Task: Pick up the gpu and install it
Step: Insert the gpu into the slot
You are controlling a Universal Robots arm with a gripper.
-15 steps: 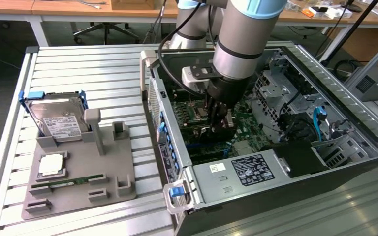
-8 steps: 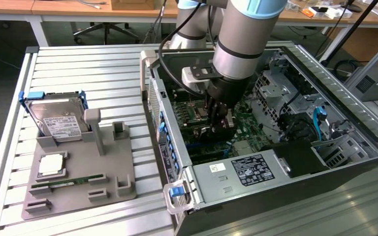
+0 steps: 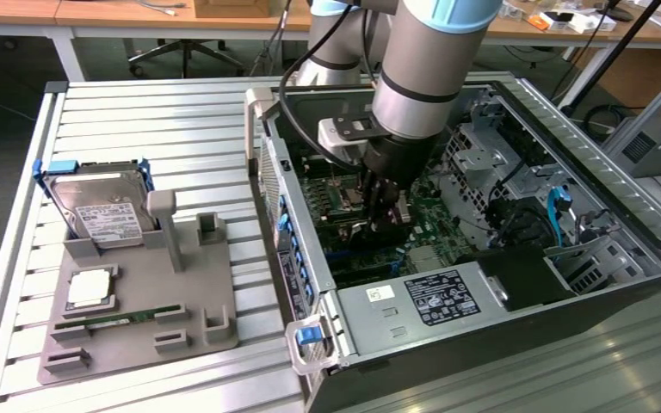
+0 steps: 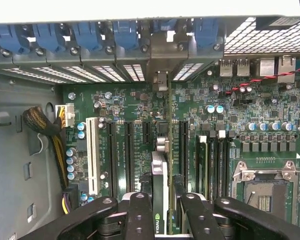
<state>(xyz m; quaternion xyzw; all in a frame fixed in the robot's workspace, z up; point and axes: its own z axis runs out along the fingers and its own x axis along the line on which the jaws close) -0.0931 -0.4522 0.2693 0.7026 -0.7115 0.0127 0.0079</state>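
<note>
In the wrist view the gpu [image 4: 159,175] shows thin and edge-on, a black card with a silver end bracket that reaches the case's rear slot openings. My gripper [image 4: 162,220] is shut on it, one black finger [image 4: 139,215] on each side. The card stands over the green motherboard [image 4: 140,107], between two long black expansion slots. I cannot tell whether its edge touches a slot. In the exterior view my gripper [image 3: 379,215] is down inside the open computer case [image 3: 640,258], with the card's dark body [image 3: 384,231] between the fingers.
Left of the case a grey fixture [image 3: 135,331] carries a silver hard drive in a blue frame [image 3: 101,211], a processor chip [image 3: 89,288] and a green memory stick [image 3: 118,320]. Inside the case are a white slot [image 4: 93,155], a yellow-black cable bundle [image 4: 45,127] and the CPU socket [image 4: 262,192].
</note>
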